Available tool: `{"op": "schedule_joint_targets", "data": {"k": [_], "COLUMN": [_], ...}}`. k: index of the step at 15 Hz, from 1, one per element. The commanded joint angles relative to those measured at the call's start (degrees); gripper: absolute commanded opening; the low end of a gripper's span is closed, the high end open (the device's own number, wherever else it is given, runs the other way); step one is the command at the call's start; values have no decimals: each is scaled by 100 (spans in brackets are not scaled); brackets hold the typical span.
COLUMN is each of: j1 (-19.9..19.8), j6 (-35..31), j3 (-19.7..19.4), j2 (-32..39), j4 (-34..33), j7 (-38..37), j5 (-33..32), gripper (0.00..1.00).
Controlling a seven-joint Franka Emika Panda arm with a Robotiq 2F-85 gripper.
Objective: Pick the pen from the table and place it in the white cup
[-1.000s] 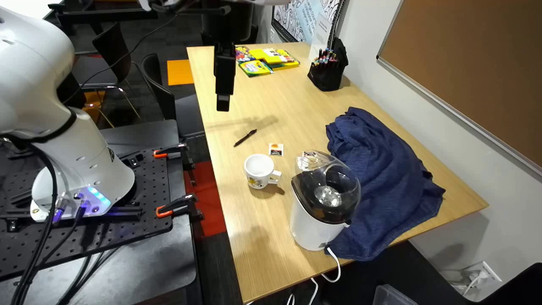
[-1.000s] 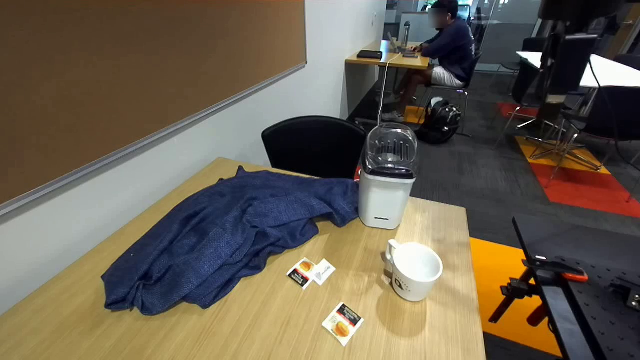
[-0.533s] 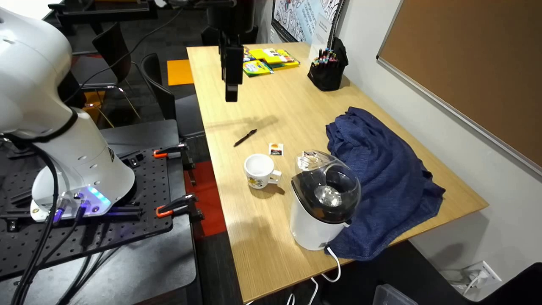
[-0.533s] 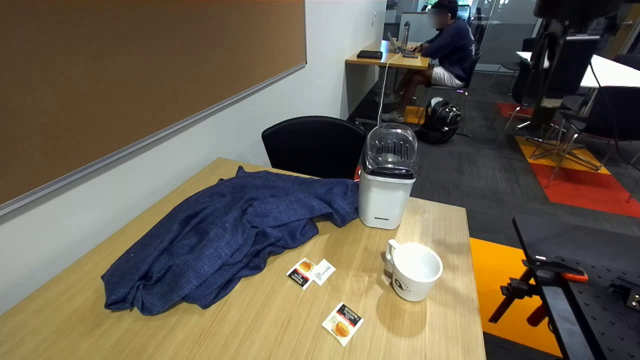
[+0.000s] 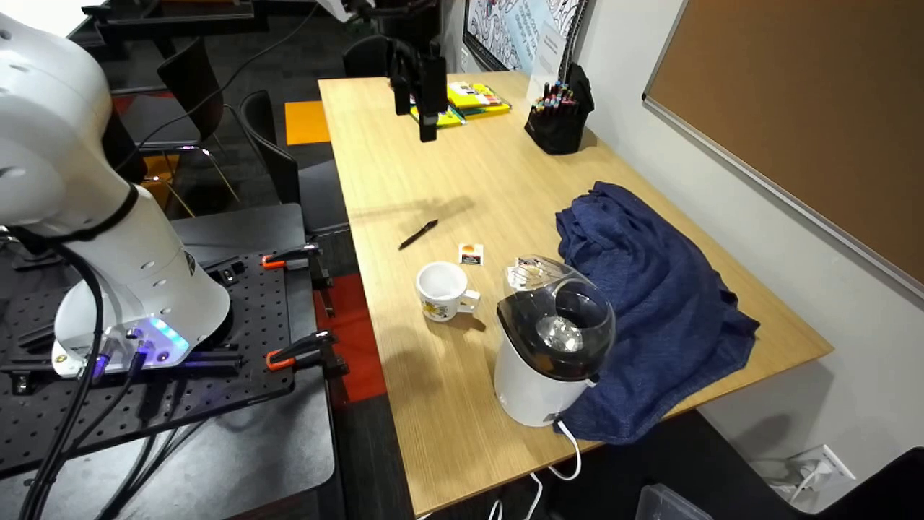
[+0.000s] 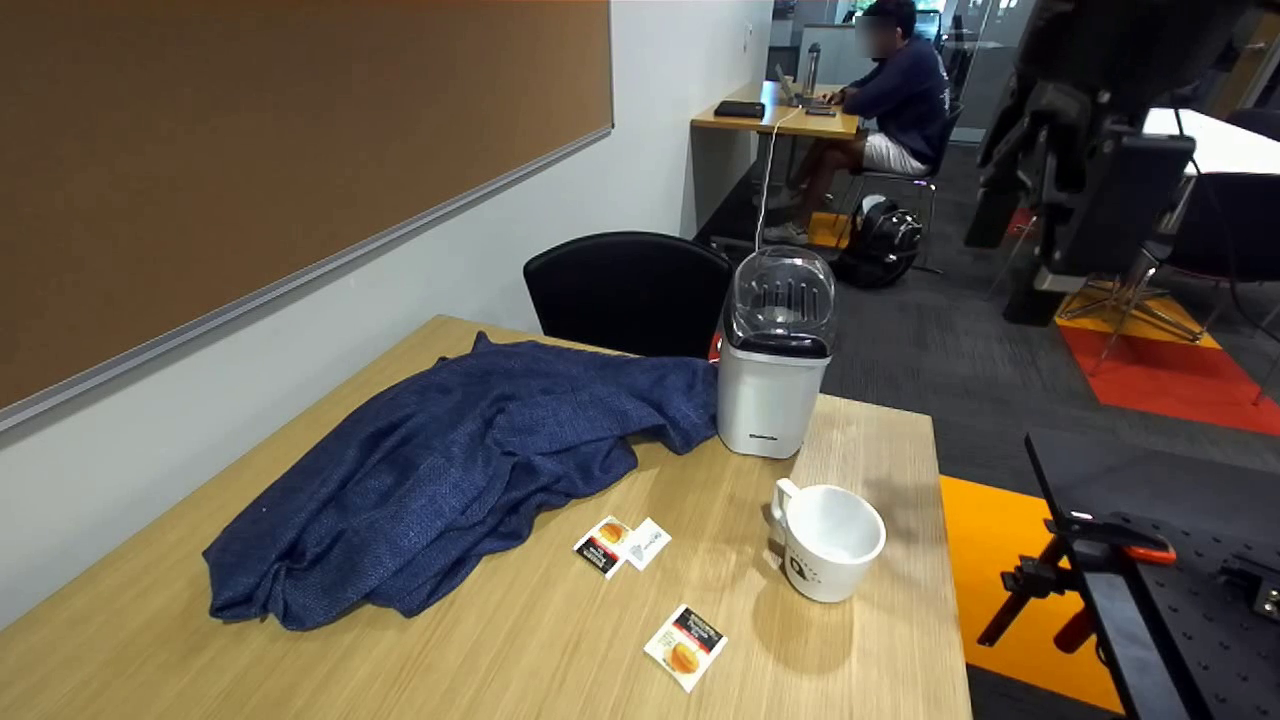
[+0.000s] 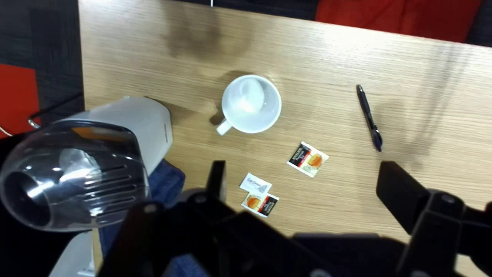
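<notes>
The dark pen (image 5: 418,235) lies on the light wood table (image 5: 498,180); it also shows in the wrist view (image 7: 369,115), right of the cup. The pen is out of view in an exterior view that shows the cup (image 6: 832,548). The white cup stands upright with its handle to the side, in an exterior view (image 5: 441,292) and the wrist view (image 7: 251,104); its inside shows nothing in it. My gripper (image 5: 416,121) is high above the table, fingers apart, in the wrist view (image 7: 303,171) with nothing between them. It also shows at upper right in an exterior view (image 6: 1008,270).
A white popcorn maker (image 5: 538,383) with a clear top stands near the cup. A dark blue cloth (image 5: 650,310) lies beside it. Small tea packets (image 7: 308,159) lie near the cup and pen. A black marker case (image 5: 556,126) and yellow boxes (image 5: 476,97) are farther along the table.
My gripper has moved right and up in an exterior view, and left and lower, looking larger, in an exterior view. It has turned so both fingers show. Pen and cup have not moved.
</notes>
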State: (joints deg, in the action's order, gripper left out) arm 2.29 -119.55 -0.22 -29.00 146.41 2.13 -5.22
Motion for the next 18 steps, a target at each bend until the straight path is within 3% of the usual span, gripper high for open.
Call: {"op": "schedule_joint_targets", "data": {"k": [1, 9, 18], "j1": [313, 921, 910], "j6": [-611, -2178, -4023], "j3": [35, 128, 850], "j2": [470, 1744, 3341], "j4": [-74, -31, 47], "j7": [415, 1555, 988], "j5": [366, 1405, 1098], "gripper": [100, 100, 100]}}
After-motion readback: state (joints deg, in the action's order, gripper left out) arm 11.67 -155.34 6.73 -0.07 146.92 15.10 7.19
